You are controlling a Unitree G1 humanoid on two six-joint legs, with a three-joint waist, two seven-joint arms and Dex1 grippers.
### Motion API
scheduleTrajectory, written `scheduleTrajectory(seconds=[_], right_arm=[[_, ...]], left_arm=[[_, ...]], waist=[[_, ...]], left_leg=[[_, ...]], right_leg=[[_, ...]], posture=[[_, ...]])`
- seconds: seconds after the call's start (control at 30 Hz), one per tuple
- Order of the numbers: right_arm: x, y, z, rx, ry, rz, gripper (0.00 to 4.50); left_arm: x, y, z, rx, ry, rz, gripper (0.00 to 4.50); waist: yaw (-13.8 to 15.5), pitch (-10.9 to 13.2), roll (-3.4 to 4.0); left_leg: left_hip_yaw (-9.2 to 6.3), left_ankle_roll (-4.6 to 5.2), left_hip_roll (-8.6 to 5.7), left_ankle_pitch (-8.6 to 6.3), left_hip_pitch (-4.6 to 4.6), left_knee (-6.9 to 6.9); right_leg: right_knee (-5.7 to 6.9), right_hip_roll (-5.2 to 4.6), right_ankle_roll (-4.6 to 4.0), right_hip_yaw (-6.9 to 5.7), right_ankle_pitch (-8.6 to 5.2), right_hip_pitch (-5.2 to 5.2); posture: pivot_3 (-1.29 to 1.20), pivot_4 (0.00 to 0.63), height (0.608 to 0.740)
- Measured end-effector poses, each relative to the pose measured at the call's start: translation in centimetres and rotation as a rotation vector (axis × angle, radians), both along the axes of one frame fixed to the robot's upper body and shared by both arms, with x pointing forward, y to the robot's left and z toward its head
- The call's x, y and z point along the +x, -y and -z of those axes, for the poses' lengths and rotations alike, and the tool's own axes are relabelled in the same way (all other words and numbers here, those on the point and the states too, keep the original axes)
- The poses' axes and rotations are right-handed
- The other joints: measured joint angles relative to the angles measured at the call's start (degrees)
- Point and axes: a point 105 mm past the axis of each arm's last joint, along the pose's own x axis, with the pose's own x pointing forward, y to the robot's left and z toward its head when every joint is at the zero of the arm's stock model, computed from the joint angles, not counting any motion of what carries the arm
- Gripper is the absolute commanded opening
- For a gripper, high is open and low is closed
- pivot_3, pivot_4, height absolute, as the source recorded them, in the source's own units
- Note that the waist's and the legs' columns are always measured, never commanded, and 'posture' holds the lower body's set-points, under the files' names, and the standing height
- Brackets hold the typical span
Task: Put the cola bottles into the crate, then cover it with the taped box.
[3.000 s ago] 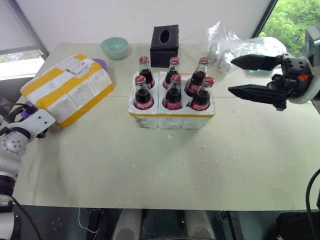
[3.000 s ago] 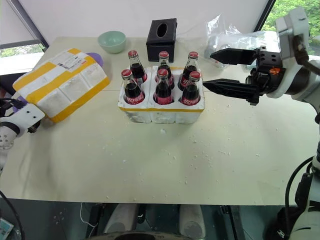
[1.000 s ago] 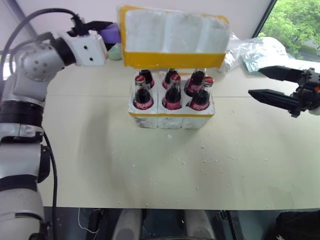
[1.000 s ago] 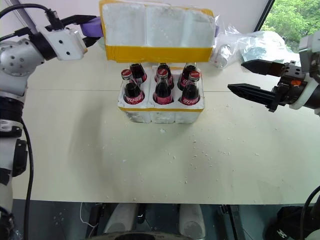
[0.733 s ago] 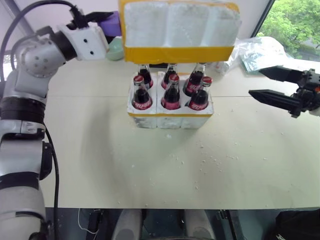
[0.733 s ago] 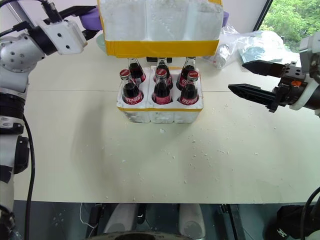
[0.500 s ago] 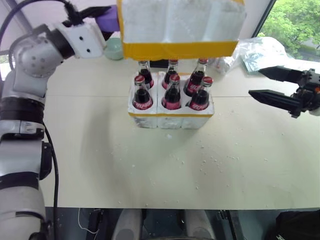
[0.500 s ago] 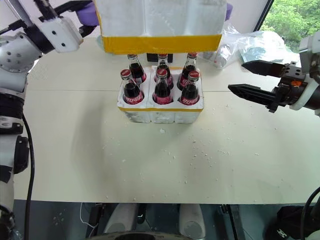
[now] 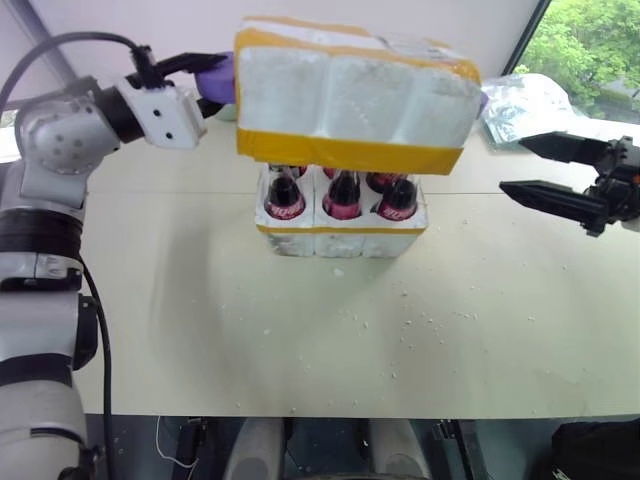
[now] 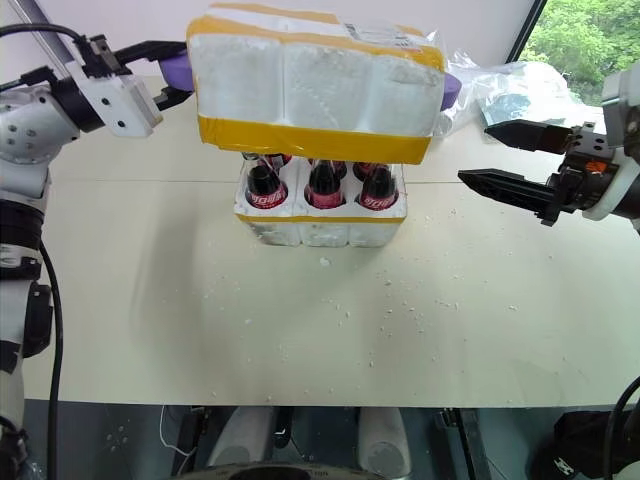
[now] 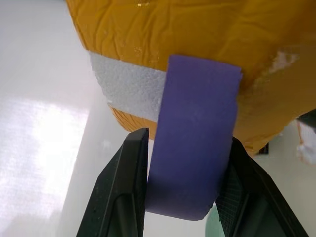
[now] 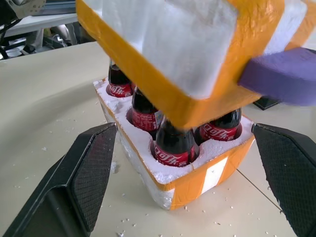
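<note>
The taped box (image 9: 350,105), white foam with yellow tape stripes, hangs slightly tilted just over the crate (image 9: 340,238). It hides the caps and necks of the cola bottles (image 9: 343,200), which stand in the crate's wells. My left gripper (image 11: 190,143) is shut on a purple tab (image 11: 192,148) sticking out of the box's left end. My right gripper (image 9: 511,163) stands open to the right of the crate, holding nothing. Between its fingers the right wrist view shows the crate (image 12: 207,182), the bottles (image 12: 173,143) and the box (image 12: 182,54) above them.
A crumpled clear plastic bag (image 9: 530,100) lies at the back right of the table (image 9: 300,330). Small white foam crumbs are scattered in front of the crate. The table's front edge runs near the bottom of the head views.
The taped box has been lifted off the table and over the bottles, so their caps and necks are now hidden. The right gripper has moved a little.
</note>
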Motion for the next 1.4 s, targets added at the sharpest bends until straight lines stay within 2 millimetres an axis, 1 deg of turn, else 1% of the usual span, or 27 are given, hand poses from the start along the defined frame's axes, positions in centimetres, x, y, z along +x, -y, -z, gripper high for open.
scheduleTrajectory(seconds=[0.07, 0.23, 0.37, 0.47, 0.57, 0.6, 0.7, 0.8, 0.87, 0.93, 1.0, 1.03, 1.07, 1.1, 1.13, 1.2, 1.27, 1.33, 1.4], right_arm=[[0.0, 0.0, 0.0, 0.001, 0.000, 0.003, 4.50], [0.0, 0.2, -0.2, 0.010, 0.004, 0.016, 4.50], [0.0, 0.3, -0.3, 0.013, 0.010, 0.023, 4.50], [0.0, 0.4, -0.3, 0.016, 0.010, 0.029, 4.50], [0.1, 0.4, -0.1, 0.022, 0.006, 0.032, 4.50], [0.1, 0.4, -0.1, 0.024, 0.007, 0.033, 4.50], [0.2, 0.3, 0.0, 0.030, 0.006, 0.034, 4.50], [0.2, 0.3, 0.0, 0.031, 0.005, 0.034, 4.50], [0.3, 0.4, 0.1, 0.033, 0.000, 0.035, 4.50], [0.3, 0.7, 0.4, 0.037, -0.010, 0.039, 4.50], [0.4, 1.1, 0.9, 0.032, -0.028, 0.046, 4.50], [0.5, 1.3, 1.2, 0.031, -0.039, 0.053, 4.50], [0.5, 1.5, 1.6, 0.023, -0.047, 0.056, 4.50], [0.6, 1.7, 2.1, 0.012, -0.060, 0.061, 4.50], [0.7, 1.9, 2.5, 0.008, -0.070, 0.066, 4.50], [0.8, 2.2, 3.6, -0.014, -0.097, 0.063, 4.50], [0.9, 2.6, 4.6, -0.023, -0.129, 0.068, 4.50], [1.1, 2.9, 5.5, -0.026, -0.162, 0.074, 4.50], [1.1, 3.1, 5.9, -0.027, -0.172, 0.075, 4.50]], left_arm=[[0.0, 0.0, 0.5, 0.007, -0.004, 0.001, 1.78], [-0.2, 0.3, 2.4, 0.035, -0.044, 0.035, 1.78], [-0.4, 0.5, 2.8, 0.058, -0.047, 0.052, 1.78], [-0.5, 0.3, 3.4, 0.089, -0.050, 0.044, 2.59], [-0.6, -0.4, 4.5, 0.123, -0.072, 0.027, 4.10], [-0.7, -0.6, 5.0, 0.138, -0.077, 0.023, 4.44], [-1.3, -1.2, 6.0, 0.170, -0.091, 0.012, 4.44], [-2.3, -2.4, 7.2, 0.189, -0.139, -0.007, 4.44], [-3.1, -3.6, 8.3, 0.139, -0.248, -0.037, 4.44], [-3.8, -5.1, 9.5, 0.050, -0.437, -0.094, 4.44], [-5.6, -6.9, 11.1, -0.096, -0.733, -0.150, 4.44], [-6.4, -7.4, 11.6, -0.164, -0.862, -0.164, 4.44], [-7.6, -7.6, 11.8, -0.254, -1.007, -0.151, 4.44], [-9.0, -7.5, 11.7, -0.342, -1.155, -0.125, 4.44], [-9.7, -7.3, 11.2, -0.397, -1.229, -0.094, 4.44], [-10.5, -6.9, 9.3, -0.563, -1.348, -0.004, 4.44], [-10.5, -7.3, 8.4, -0.666, -1.405, 0.020, 4.44], [-10.1, -7.9, 8.0, -0.750, -1.444, 0.027, 4.44], [-9.7, -8.3, 7.7, -0.809, -1.456, 0.038, 4.44]], waist=[[0.0, 0.0, 0.00], [0.0, 0.0, 0.00], [-0.1, 0.0, 0.00], [-0.1, 0.0, 0.00], [-0.2, 0.0, 0.00], [-0.2, 0.0, 0.00], [-0.1, 0.0, 0.00], [-0.3, 0.0, 0.01], [-0.4, 0.0, 0.01], [-0.4, 0.0, 0.02], [-0.6, 0.0, 0.03], [-0.6, 0.0, 0.04], [-0.6, 0.0, 0.04], [-0.5, 0.0, 0.04], [-0.3, 0.0, 0.07], [0.1, 0.0, 0.10], [0.0, 0.0, 0.11], [-0.3, 0.0, 0.11], [-0.4, 0.0, 0.12]], left_leg=[[0.00, 0.00, 0.00, 0.00, 0.00, 0.00], [0.00, 0.00, 0.00, 0.00, 0.00, 0.00], [0.01, 0.00, 0.00, 0.00, 0.01, 0.00], [0.02, 0.00, 0.00, 0.00, 0.03, -0.01], [0.02, 0.00, 0.00, 0.00, 0.03, -0.01], [0.02, 0.00, 0.01, 0.00, 0.02, -0.01], [0.02, 0.00, 0.01, 0.00, 0.02, -0.01], [0.03, 0.00, 0.02, 0.00, 0.04, -0.04], [0.05, 0.00, 0.03, 0.00, 0.06, -0.04], [0.05, 0.00, 0.08, 0.00, 0.08, -0.04], [0.08, 0.00, 0.13, -0.01, 0.08, -0.06], [0.08, 0.01, 0.14, -0.01, 0.09, -0.06], [0.07, 0.01, 0.16, -0.01, 0.08, -0.07], [0.07, 0.01, 0.18, -0.01, 0.11, -0.06], [0.07, 0.00, 0.17, -0.01, 0.12, -0.05], [0.07, 0.00, 0.16, -0.01, 0.17, -0.02], [0.11, 0.00, 0.16, -0.01, 0.27, -0.03], [0.13, 0.01, 0.16, -0.01, 0.27, -0.04], [0.14, 0.01, 0.17, -0.01, 0.27, -0.07]], right_leg=[[0.00, 0.00, 0.00, 0.01, 0.00, 0.00], [0.00, 0.00, 0.00, 0.01, 0.00, 0.00], [0.01, 0.01, -0.01, 0.02, 0.00, 0.00], [0.01, 0.01, -0.01, 0.04, 0.00, 0.00], [0.02, 0.01, -0.01, 0.04, 0.00, 0.00], [0.01, 0.01, -0.01, 0.04, 0.00, 0.00], [0.01, 0.01, -0.01, 0.05, 0.01, 0.00], [0.03, 0.02, -0.01, 0.07, 0.01, -0.02], [0.05, 0.02, -0.01, 0.10, 0.01, -0.03], [0.07, 0.05, -0.02, 0.13, 0.01, -0.02], [0.07, 0.08, -0.04, 0.19, 0.00, -0.05], [0.06, 0.10, -0.04, 0.19, 0.00, -0.05], [0.05, 0.12, -0.05, 0.19, -0.01, -0.05], [0.04, 0.13, -0.05, 0.19, -0.01, -0.01], [0.02, 0.13, -0.06, 0.19, -0.01, 0.01], [0.01, 0.13, -0.08, 0.16, -0.04, 0.10], [-0.01, 0.14, -0.22, 0.17, -0.12, 0.18], [-0.01, 0.15, -0.18, 0.18, -0.10, 0.17], [-0.01, 0.16, -0.06, 0.18, -0.03, 0.14]], posture=[[0.00, 0.150, 0.737], [0.00, 0.150, 0.737], [0.00, 0.150, 0.737], [0.00, 0.150, 0.737], [0.00, 0.150, 0.737], [0.00, 0.150, 0.737], [0.00, 0.150, 0.737], [0.00, 0.150, 0.737], [0.00, 0.150, 0.737], [0.00, 0.150, 0.737], [0.00, 0.150, 0.737], [0.00, 0.150, 0.737], [0.00, 0.150, 0.737], [0.00, 0.150, 0.737], [0.00, 0.150, 0.737], [0.00, 0.150, 0.737], [0.00, 0.150, 0.737], [0.00, 0.150, 0.737], [0.00, 0.150, 0.737]])
